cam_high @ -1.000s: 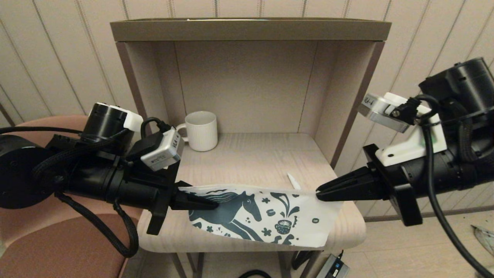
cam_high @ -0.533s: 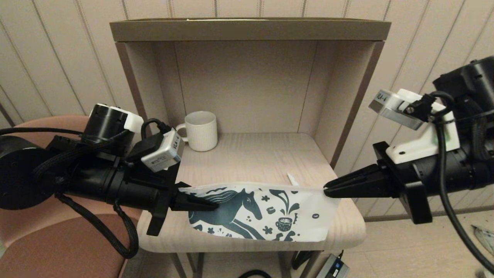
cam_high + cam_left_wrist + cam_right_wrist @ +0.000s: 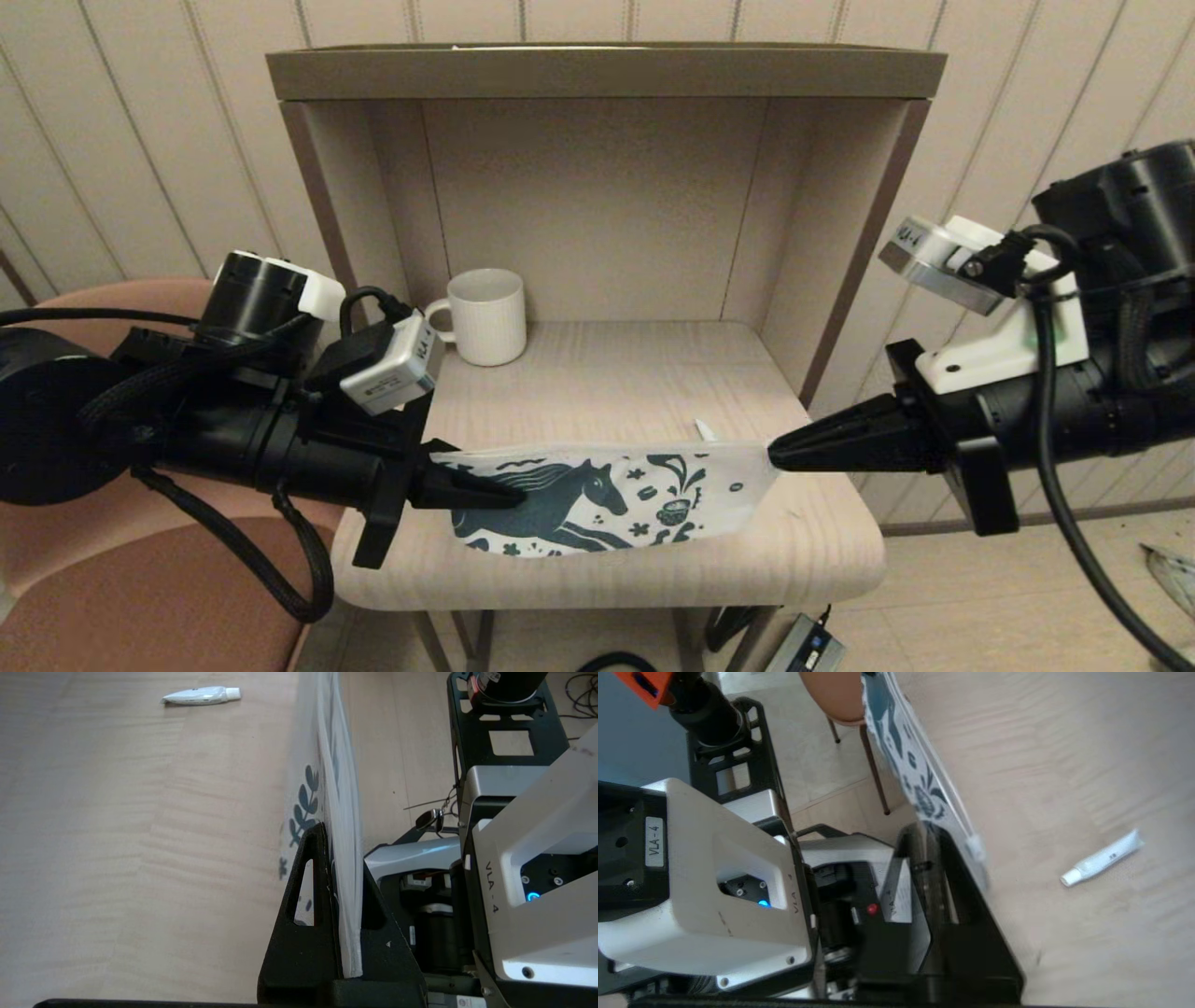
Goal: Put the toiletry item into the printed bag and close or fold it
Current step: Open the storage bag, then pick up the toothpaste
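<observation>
The printed bag (image 3: 607,504), white with a dark teal horse, is stretched between both grippers above the front of the table (image 3: 597,383). At the bag's left end my left gripper (image 3: 509,492) is shut on it; the left wrist view shows the bag (image 3: 337,765) edge-on, pinched in that gripper (image 3: 343,842). My right gripper (image 3: 773,455) is shut on the bag's right top corner, and the bag (image 3: 901,746) runs into the tips of that gripper (image 3: 927,833). The toiletry item (image 3: 703,429), a small white tube, lies on the table just behind the bag (image 3: 201,695) (image 3: 1101,858).
A white ribbed mug (image 3: 485,315) stands at the back left of the table. Side walls and a top shelf (image 3: 607,70) box the table in. A pink chair (image 3: 140,579) is at the left. A power adapter (image 3: 808,644) lies on the floor.
The bag's lower edge has risen and the bag shows narrower than before. My right gripper drew slightly right, then came back left and a little higher. The left gripper has stayed put.
</observation>
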Motion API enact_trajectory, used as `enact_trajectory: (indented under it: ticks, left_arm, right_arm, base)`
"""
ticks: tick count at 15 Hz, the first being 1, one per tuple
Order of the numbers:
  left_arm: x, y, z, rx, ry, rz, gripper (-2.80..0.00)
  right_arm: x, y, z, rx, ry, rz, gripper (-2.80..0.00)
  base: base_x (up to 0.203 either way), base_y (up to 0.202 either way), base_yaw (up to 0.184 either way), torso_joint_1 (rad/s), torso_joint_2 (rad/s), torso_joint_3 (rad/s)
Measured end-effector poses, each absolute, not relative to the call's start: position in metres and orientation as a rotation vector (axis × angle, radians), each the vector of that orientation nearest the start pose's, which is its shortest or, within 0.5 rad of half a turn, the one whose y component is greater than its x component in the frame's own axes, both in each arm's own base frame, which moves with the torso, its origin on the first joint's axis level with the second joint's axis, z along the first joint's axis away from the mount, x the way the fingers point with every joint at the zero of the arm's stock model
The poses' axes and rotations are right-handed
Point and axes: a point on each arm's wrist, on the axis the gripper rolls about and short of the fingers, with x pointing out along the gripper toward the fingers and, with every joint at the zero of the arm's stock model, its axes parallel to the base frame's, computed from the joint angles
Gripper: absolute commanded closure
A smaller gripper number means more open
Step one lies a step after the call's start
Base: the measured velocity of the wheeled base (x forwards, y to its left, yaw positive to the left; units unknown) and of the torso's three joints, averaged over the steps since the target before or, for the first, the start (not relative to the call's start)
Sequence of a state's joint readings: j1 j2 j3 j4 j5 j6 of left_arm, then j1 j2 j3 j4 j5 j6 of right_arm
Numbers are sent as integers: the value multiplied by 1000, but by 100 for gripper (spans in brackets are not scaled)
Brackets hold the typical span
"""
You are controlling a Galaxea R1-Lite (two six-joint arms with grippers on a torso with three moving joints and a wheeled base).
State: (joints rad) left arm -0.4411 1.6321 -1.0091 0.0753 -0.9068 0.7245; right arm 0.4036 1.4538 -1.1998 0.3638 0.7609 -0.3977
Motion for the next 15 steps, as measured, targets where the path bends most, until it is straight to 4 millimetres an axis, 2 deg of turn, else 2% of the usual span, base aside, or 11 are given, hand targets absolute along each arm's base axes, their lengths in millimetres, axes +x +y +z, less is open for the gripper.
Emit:
enact_trajectory:
  ticks: [2, 8, 9, 11, 12, 15]
  left_arm:
    - [242, -134, 199, 413, 227, -1476, 0]
    - [240, -133, 201, 417, 218, -1474, 0]
    - [239, -132, 202, 417, 215, -1474, 0]
    - [238, -132, 203, 419, 209, -1474, 0]
    - [237, -131, 204, 420, 205, -1473, 0]
    - [235, -130, 207, 423, 195, -1471, 0]
  right_arm:
    - [208, 105, 275, -220, 401, 1228, 0]
    - [215, 96, 307, -174, 331, 1150, 0]
    - [216, 93, 309, -172, 324, 1138, -280]
    - [218, 89, 311, -166, 321, 1114, -280]
    - [219, 87, 311, -164, 321, 1104, 0]
    - [219, 85, 309, -158, 334, 1095, 0]
  base:
    - [0, 0, 0, 0, 0, 0]
    - [0, 0, 0, 0, 0, 0]
    - [0, 0, 0, 0, 0, 0]
    - [0, 0, 0, 0, 0, 0]
    - [0, 0, 0, 0, 0, 0]
    - [0, 0, 0, 0, 0, 0]
